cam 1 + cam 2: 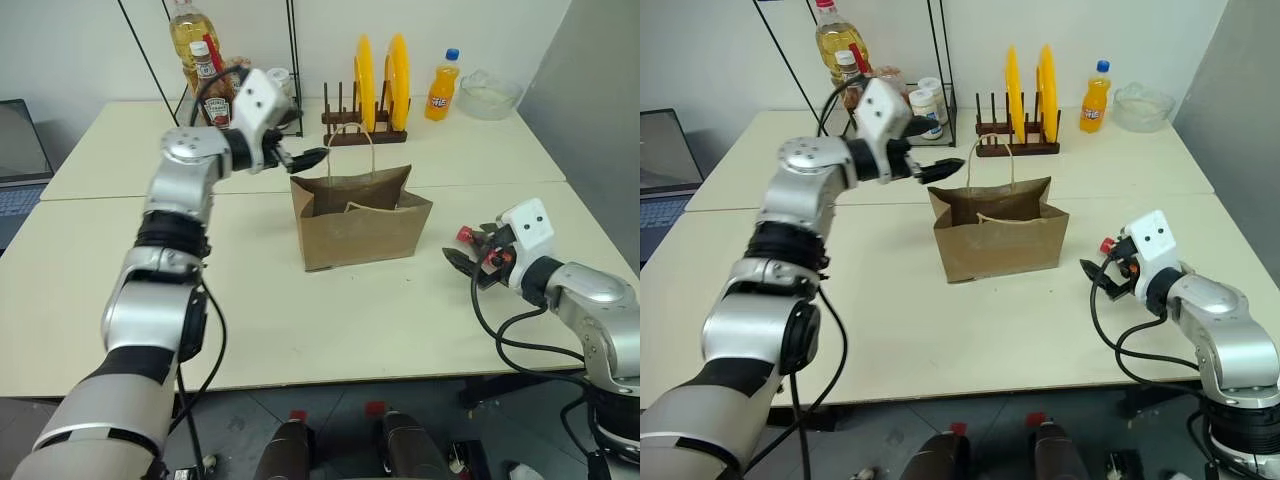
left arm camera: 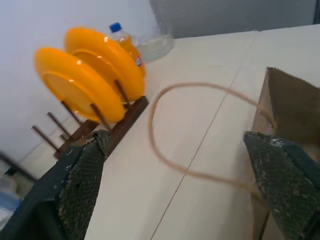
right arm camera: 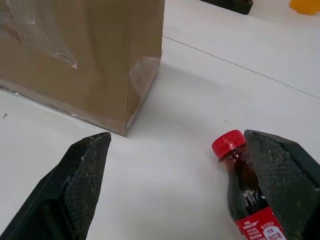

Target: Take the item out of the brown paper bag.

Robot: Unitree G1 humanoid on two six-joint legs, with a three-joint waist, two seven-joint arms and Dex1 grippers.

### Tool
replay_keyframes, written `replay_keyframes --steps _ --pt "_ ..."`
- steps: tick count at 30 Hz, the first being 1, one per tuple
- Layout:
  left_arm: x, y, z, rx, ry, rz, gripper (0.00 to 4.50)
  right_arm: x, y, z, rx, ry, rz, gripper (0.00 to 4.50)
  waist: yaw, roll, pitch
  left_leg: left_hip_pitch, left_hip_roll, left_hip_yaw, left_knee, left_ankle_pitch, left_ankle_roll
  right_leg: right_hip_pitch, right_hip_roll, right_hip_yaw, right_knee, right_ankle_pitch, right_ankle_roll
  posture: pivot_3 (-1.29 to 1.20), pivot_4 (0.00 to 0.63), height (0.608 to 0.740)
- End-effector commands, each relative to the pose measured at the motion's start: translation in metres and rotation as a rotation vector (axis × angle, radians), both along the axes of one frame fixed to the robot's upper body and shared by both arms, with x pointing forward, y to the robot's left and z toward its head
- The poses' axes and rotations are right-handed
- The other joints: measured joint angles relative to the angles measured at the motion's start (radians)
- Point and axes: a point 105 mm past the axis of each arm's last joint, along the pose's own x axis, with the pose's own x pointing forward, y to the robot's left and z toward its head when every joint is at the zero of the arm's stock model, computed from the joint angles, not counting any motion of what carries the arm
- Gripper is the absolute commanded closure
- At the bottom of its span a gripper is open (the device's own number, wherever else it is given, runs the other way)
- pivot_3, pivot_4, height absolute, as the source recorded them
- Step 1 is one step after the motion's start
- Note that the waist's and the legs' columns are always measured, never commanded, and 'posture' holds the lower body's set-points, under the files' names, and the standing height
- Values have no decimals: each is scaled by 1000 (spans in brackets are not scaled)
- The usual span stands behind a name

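the brown paper bag point(image 1: 355, 225) is matt kraft paper, creased, with thin twisted-paper handles point(image 2: 165, 135); a glossy strip of clear tape shines near its lower corner in the right wrist view. the item point(image 3: 245, 192) is clear, glossy plastic over dark liquid, with a smooth red plastic cap and a printed red label. the desk point(image 1: 330, 320) is smooth, pale and matt. the fingers point(image 3: 82, 177) of the right hand point(image 3: 182, 185) are black with a rough, finely dimpled face. the plates point(image 2: 92, 75) are glossy orange-yellow in a dark wooden rack point(image 2: 107, 132).
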Motion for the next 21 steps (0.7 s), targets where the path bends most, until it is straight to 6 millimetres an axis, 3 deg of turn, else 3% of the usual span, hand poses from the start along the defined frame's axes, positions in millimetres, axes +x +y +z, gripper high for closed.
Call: replay_keyframes --steps 1,4,8,10,14,21 --pt "-23 19 20 -71 -60 61 20 -11 11 9 56 -78 25 0 0 0 0 0 0 0 0 0 0 0 0 0 0 0 0 0 150 740" --pt "-34 50 -7 -120 -10 216 20 -18 18 1 86 -88 20 0 2 1 -1 0 1 0 0 0 0 1 0 0 0 0 0 0 150 740" --pt "-64 93 -72 -47 47 459 20 -21 18 -1 150 -132 -67 0 1 3 -3 2 2 2 0 0 0 1 0 1 0 0 0 0 150 740" --pt "-86 102 -105 -30 100 533 20 -22 16 -4 164 -145 -135 0 4 2 -3 2 3 2 0 0 0 1 0 0 0 0 0 0 150 740" --pt "-124 89 -150 -115 217 591 20 -31 25 -16 159 -136 -168 0 25 1 -4 2 5 1 0 0 0 1 -1 0 -1 0 -1 0 150 740" --pt "-170 34 -193 -220 369 590 20 -51 35 -44 172 -39 -205 0 44 0 -6 3 4 2 0 0 0 4 -1 -1 -2 0 0 0 150 740"
